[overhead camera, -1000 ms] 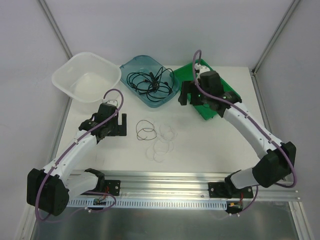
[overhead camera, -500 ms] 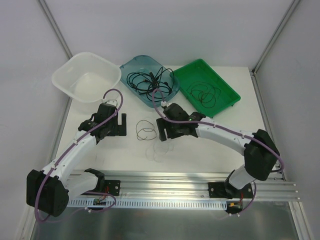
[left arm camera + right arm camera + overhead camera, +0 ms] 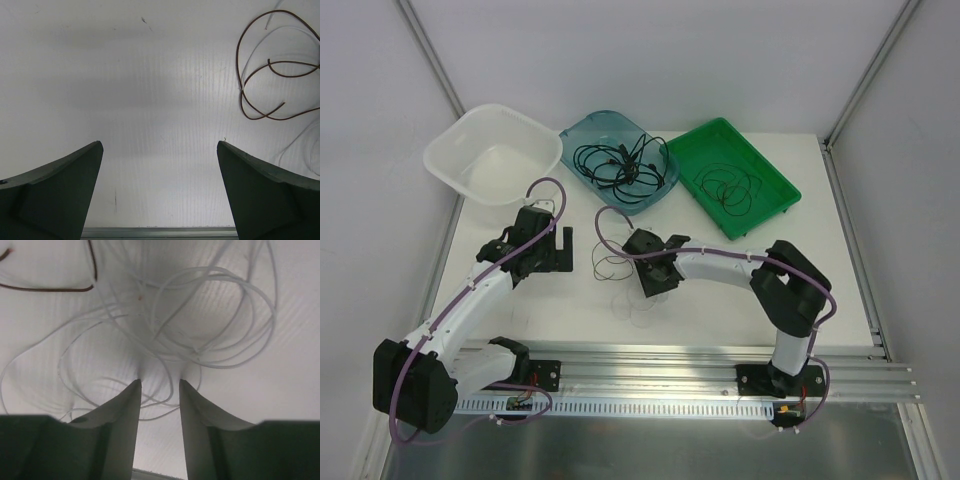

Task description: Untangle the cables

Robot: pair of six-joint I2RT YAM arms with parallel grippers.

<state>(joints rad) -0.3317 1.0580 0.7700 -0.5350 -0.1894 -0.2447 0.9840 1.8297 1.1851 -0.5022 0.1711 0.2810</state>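
No legible text, label, brand, number or sign in any of the three views.

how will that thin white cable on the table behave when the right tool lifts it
Probably floppy: the white cable lies in loose overlapping loops, so it should droop. Likely very light, being so thin. It may slip: the right tool has few strands between its fingers.
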